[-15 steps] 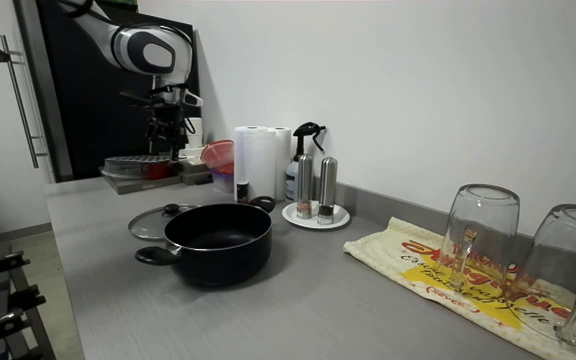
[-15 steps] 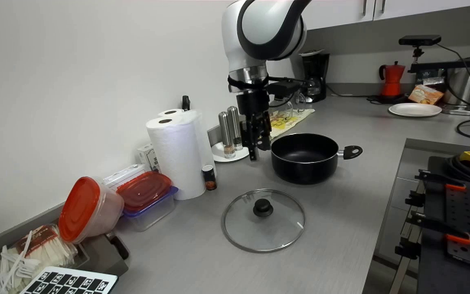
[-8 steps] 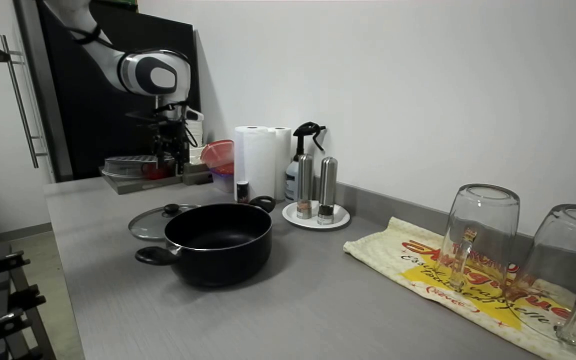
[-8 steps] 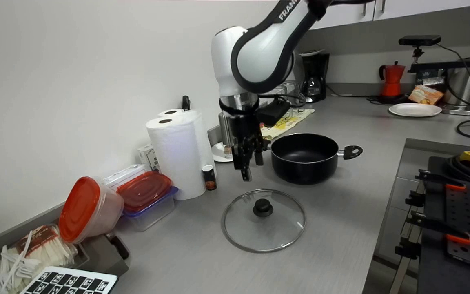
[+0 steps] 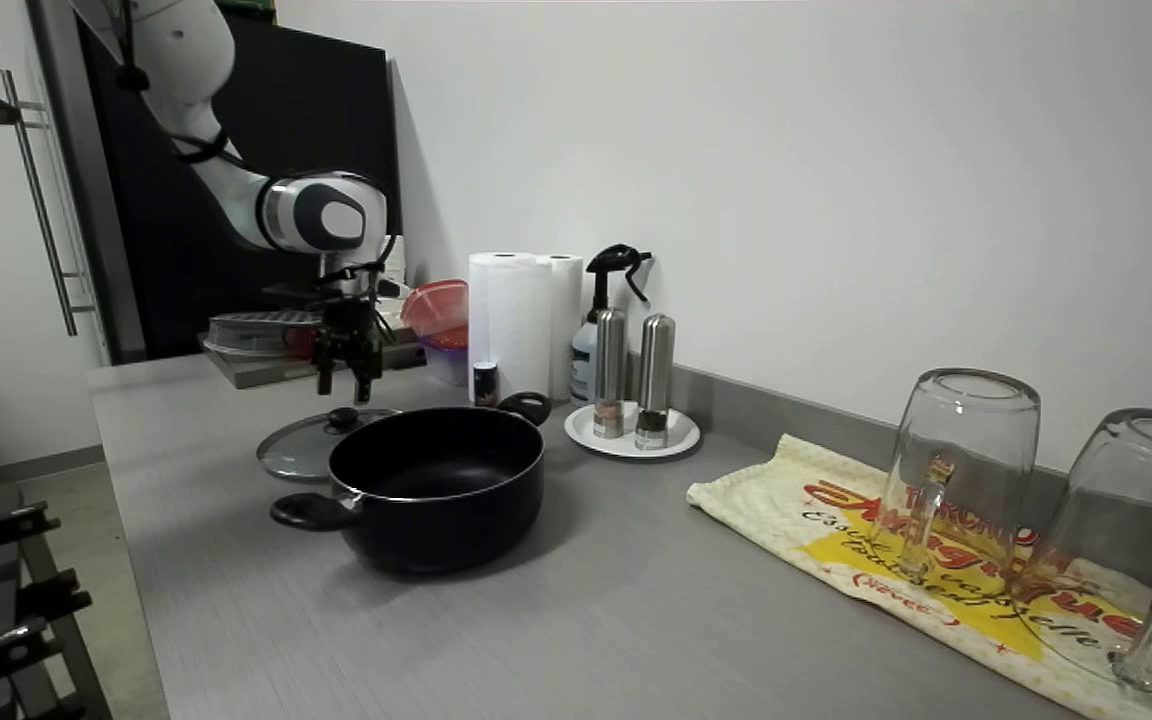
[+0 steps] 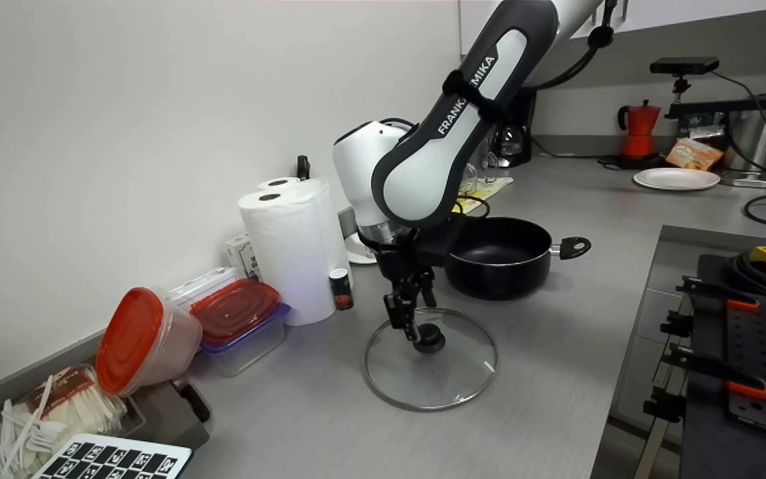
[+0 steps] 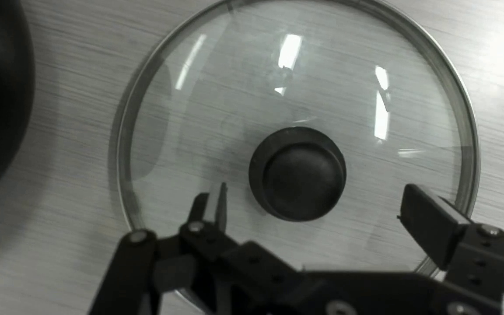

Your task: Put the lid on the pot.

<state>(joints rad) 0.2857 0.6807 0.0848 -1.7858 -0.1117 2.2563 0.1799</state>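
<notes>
- Behind everything, a plain white wall (image 6: 124,120) is running along a long grey bench (image 6: 542,399), with paper towel rolls (image 6: 290,259) standing near it.
- On the bench, we are finding a wide black pot (image 5: 446,530) with two side handles (image 5: 313,512), sitting upright and uncovered.
- We are also finding the lid (image 6: 453,379), clear glass with a metal edge, lying flat on the bench just beside the pot, not touching it, its dark knob (image 7: 304,179) facing up.
- We are seeing the hand (image 7: 315,188) hovering over the lid, its fingers (image 7: 431,227) spread wide and holding nothing. In the wrist view, the knob is showing in the gap between them, nearer the finger on the pot's side. In an exterior view, the fingertips (image 5: 363,388) are appearing just above the knob, though we are not able to tell the exact height.
- As we are judging it, the step under way is the approach to the knob; gripping, lifting and placing are all waiting to be done.
- Next, we are expecting the move to call for a small sideways correction, a gentle straight descent until the fingers are straddling the knob, then a firm squeeze.
- After that, we are reckoning on a level lift, a carry across to the pot and a slow, even lowering.
</notes>
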